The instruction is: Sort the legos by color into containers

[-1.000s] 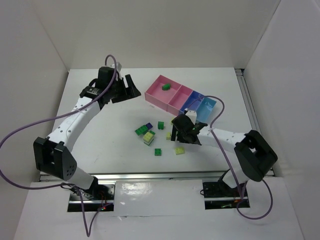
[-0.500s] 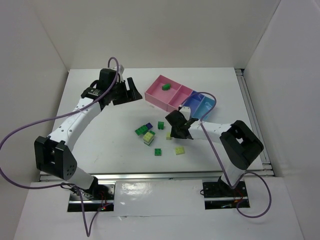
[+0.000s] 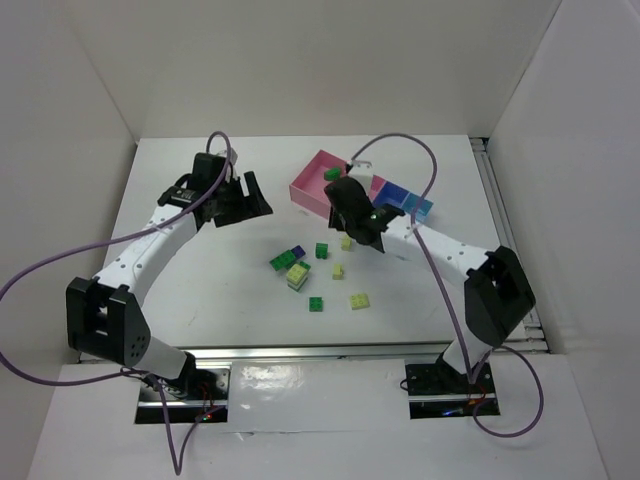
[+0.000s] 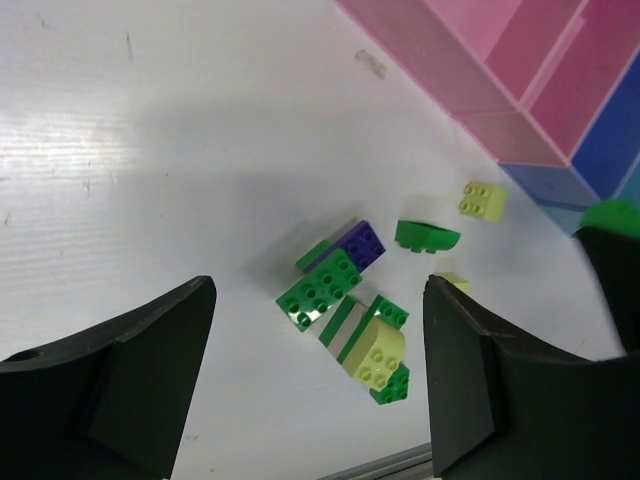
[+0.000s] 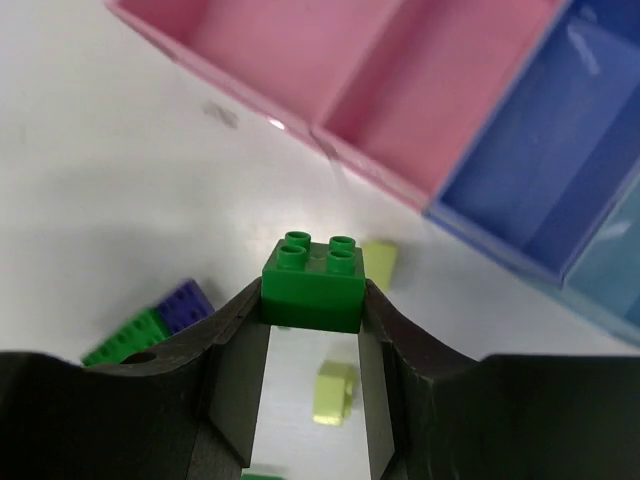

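Green brick [image 5: 312, 283] is being pinched in the right tool [image 5: 312, 305] near the big pink tray [image 5: 290, 40], probably to join 1 sorted brick [image 3: 332, 174] there; left tool [image 3: 245, 197] is hanging open, empty.

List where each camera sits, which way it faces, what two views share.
Top external: above, behind the left arm and right arm, facing down on the table; both show.
Left wrist: on the left arm, facing down past the open left hand at loose legos.
Right wrist: on the right arm, facing past the right hand, shut on a green lego, toward trays.
Shared: both wrist views catch the purple lego.
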Controlling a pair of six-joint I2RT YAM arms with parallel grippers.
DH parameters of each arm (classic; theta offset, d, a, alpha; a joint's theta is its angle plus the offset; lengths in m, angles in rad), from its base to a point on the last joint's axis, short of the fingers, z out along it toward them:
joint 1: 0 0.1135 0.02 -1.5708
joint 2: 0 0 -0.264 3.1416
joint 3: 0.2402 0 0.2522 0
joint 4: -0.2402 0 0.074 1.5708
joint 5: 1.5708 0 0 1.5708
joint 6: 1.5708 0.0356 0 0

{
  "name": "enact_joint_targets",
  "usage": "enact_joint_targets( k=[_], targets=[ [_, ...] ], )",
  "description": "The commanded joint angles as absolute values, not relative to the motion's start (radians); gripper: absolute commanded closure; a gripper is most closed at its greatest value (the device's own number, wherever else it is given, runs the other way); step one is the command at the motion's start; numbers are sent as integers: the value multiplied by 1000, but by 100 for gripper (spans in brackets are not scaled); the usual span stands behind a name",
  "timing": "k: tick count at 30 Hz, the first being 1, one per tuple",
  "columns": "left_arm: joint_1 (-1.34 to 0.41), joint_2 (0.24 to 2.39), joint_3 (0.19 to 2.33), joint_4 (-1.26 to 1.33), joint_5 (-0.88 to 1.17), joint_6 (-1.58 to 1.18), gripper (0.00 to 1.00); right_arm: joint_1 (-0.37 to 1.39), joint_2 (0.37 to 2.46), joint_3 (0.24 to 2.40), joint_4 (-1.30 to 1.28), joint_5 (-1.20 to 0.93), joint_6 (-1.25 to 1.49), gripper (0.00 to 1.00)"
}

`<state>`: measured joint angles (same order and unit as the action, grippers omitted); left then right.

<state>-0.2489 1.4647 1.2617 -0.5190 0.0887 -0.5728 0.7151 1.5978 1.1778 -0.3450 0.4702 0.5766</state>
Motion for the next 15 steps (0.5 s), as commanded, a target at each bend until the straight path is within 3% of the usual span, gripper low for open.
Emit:
enact_joint_targets(
  k=[1, 6, 7, 9, 11, 15],
  targets=[
    [-249, 1419, 1243, -531, 52, -569, 13, 658, 1702, 1354, -345, 520, 470, 76],
    [-249, 1401, 1223, -557, 52, -558, 12, 583, 1937, 1590, -296, 430, 405, 72],
    [-239, 1401, 1223, -566, 52, -558, 10, 572, 1962, 1647, -273, 417, 393, 64],
    [-239, 1391, 1223, -587, 40, -548, 9, 537, 2047, 1725, -281, 403, 393, 34],
    [-239, 1391, 1233, -597, 25, -537, 8, 516, 2080, 1825, -333, 371, 393, 11],
    [-230, 1381, 1224, -609, 5, -528, 8, 541, 1965, 1699, -301, 412, 370, 13]
  ],
)
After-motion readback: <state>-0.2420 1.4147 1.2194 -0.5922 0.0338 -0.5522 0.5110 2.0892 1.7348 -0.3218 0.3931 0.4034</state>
